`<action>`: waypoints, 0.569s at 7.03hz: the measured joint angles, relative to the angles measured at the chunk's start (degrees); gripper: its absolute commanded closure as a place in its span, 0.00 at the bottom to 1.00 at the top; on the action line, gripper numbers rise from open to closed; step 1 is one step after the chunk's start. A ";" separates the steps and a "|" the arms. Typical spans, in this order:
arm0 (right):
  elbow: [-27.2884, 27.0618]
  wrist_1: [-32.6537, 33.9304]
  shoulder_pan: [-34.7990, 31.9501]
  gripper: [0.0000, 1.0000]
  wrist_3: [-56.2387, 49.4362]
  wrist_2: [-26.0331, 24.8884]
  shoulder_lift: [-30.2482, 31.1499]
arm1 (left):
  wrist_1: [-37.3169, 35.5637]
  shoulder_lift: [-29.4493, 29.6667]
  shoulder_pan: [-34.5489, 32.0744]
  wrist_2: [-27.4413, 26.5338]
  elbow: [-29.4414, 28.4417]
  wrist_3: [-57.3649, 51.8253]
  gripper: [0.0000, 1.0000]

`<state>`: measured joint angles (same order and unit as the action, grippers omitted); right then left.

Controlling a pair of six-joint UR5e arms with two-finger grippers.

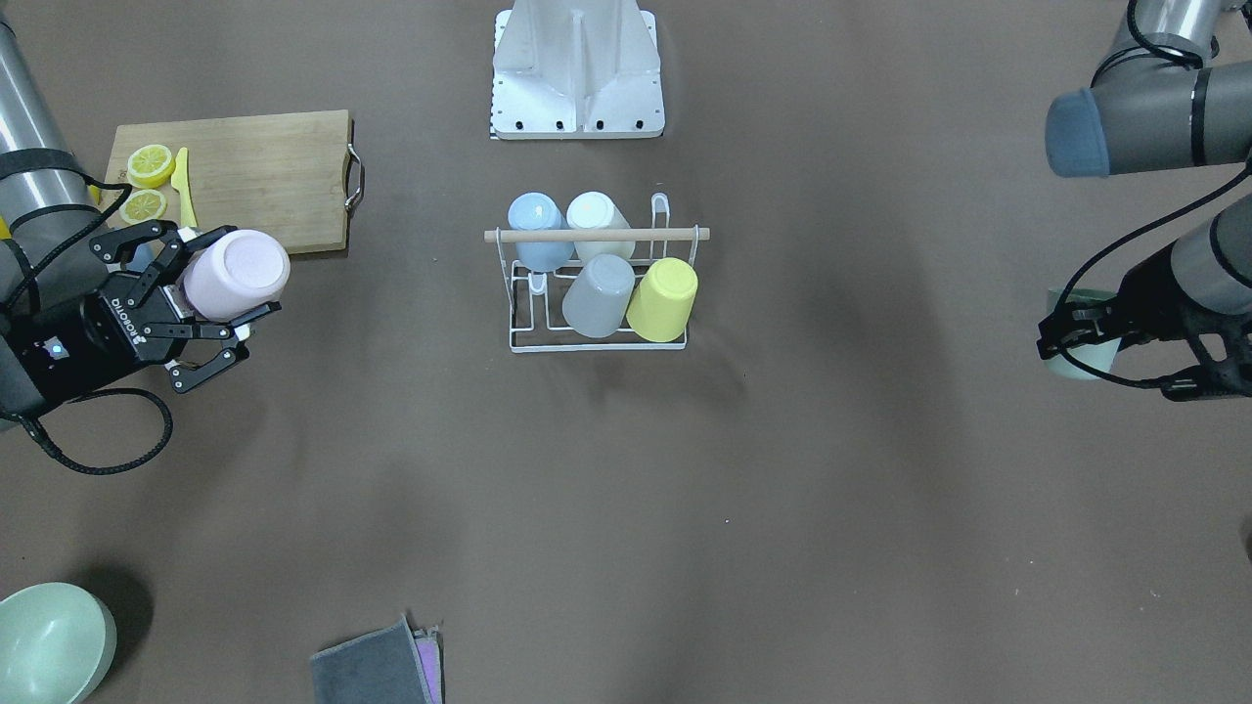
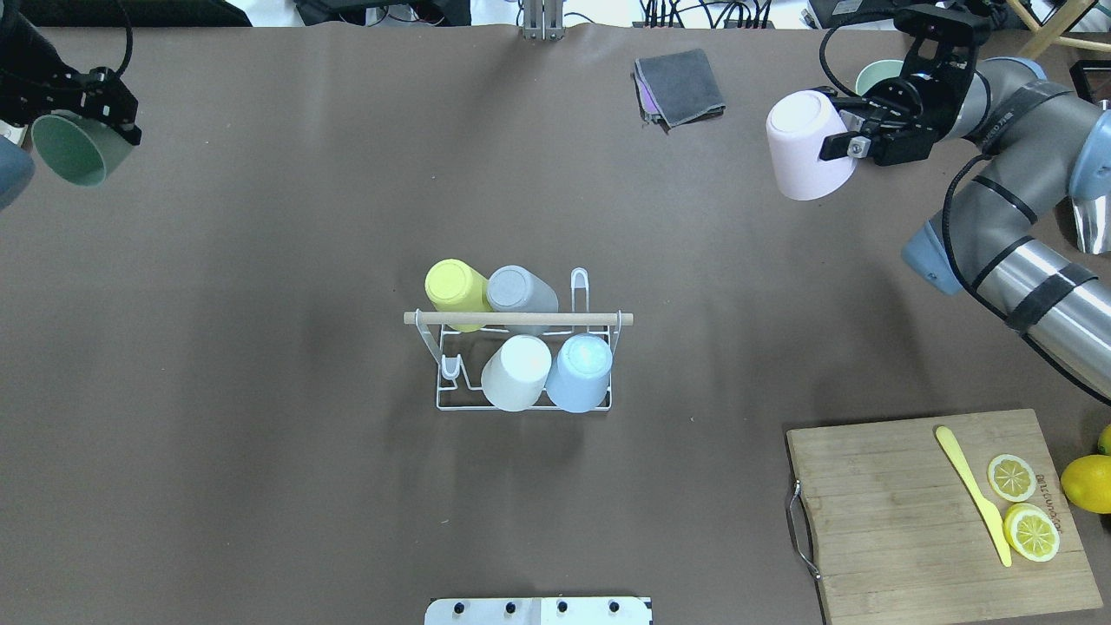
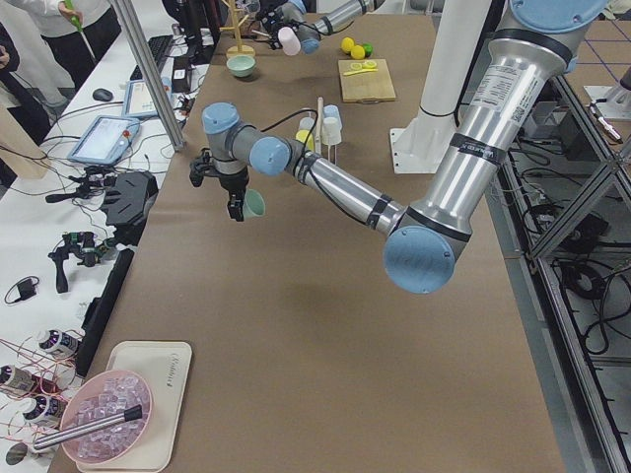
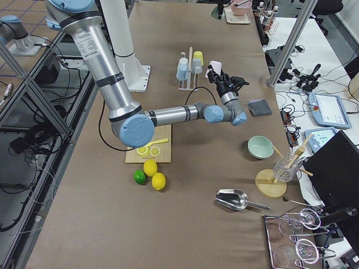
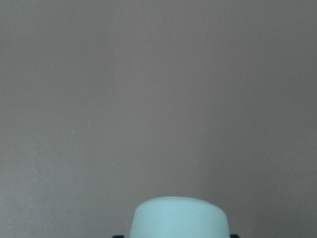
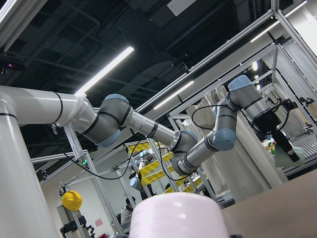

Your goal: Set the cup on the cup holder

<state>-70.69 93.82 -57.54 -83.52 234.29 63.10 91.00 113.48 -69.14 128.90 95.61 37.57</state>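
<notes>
**Pale pink plastic cup point(image 1: 249, 266) held well apart from white wire cup holder point(image 1: 597, 347) with wooden rod handle**

Front-facing view: the right gripper point(image 1: 233, 276) is clamped on the pink cup. The cup holder stands mid-way along the brown table point(image 1: 782, 489), bearing four upturned cups point(image 1: 599, 293).

Overhead view: the left gripper point(image 2: 97, 128) grips a pale green plastic cup point(image 2: 71, 152) near the table's left end.

We are in a robotics lab set in an industrial hall. Beyond the right gripper's point(image 1: 235, 277) jaws we see strip lights point(image 6: 104, 71) under a dark ceiling and a yellow hard hat point(image 6: 72, 200). Well off to the jaws' sides stand an aluminium post point(image 3: 148, 74) and benches with teach pendants point(image 4: 328, 106) and loose cables point(image 3: 30, 291).
</notes>
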 measured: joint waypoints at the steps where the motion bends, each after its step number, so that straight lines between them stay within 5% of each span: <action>1: 0.43 0.02 1.26 0.80 -2.11 1.74 -1.57 | 8.28 0.29 -0.20 -2.62 0.04 5.65 0.79; 4: 3.46 0.07 6.10 0.80 -10.19 6.03 -6.13 | 32.78 0.18 -0.17 -12.39 0.34 19.36 0.79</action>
<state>-67.23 93.89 -51.44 -93.71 240.32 56.97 123.78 113.66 -69.30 116.51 95.94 56.93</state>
